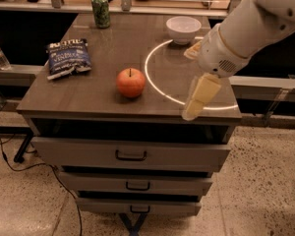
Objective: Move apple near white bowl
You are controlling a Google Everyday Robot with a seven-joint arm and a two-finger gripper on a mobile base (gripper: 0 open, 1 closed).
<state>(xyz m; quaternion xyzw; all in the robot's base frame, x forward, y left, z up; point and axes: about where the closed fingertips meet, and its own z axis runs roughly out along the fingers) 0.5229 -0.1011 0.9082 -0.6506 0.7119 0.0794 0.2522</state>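
The red-orange apple [131, 82] sits on the cabinet top [98, 90], near the front middle. The white bowl [183, 29] stands upright at the back right of the top, well apart from the apple. My gripper [189, 85] hangs over the right part of the top, to the right of the apple and in front of the bowl. Its two cream fingers [200, 96] are spread apart with nothing between them. The white arm [250, 23] comes in from the upper right.
A green can [101, 10] stands at the back left. A dark blue chip bag [68, 58] lies at the left. A bright circular line [160, 77] of light crosses the right half of the top. Drawers [131, 155] are below the front edge.
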